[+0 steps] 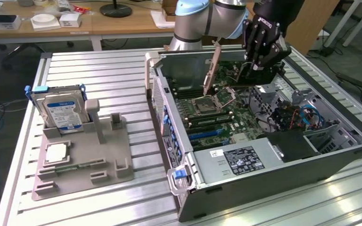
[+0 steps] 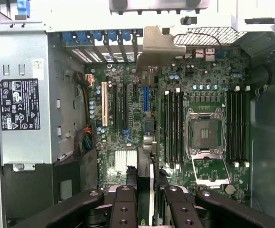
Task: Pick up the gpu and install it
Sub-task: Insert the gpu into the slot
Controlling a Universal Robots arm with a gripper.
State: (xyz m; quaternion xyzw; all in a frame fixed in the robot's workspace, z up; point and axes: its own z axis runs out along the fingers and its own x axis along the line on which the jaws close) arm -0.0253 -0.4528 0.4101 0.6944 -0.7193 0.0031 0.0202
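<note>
The gpu (image 1: 212, 70) is a thin dark card standing on edge above the motherboard (image 1: 231, 117) inside the open computer case (image 1: 275, 183). My gripper (image 1: 256, 70) hangs over the case's far end and is shut on the card. In the wrist view the gpu (image 2: 146, 190) runs edge-on between my black fingers (image 2: 124, 204), and its silver end bracket (image 2: 162, 42) points toward the rear slot covers with blue latches (image 2: 99, 35). The card hovers over the expansion slots (image 2: 128, 109), beside the memory slots, apart from the board.
A power supply (image 1: 244, 160) fills the case's near end. The CPU socket (image 2: 203, 137) lies open beside the card's line. On the exterior view's left, a grey fixture (image 1: 80, 160) holds a hard drive (image 1: 61, 110) upright. Case walls (image 1: 159, 94) ring the board.
</note>
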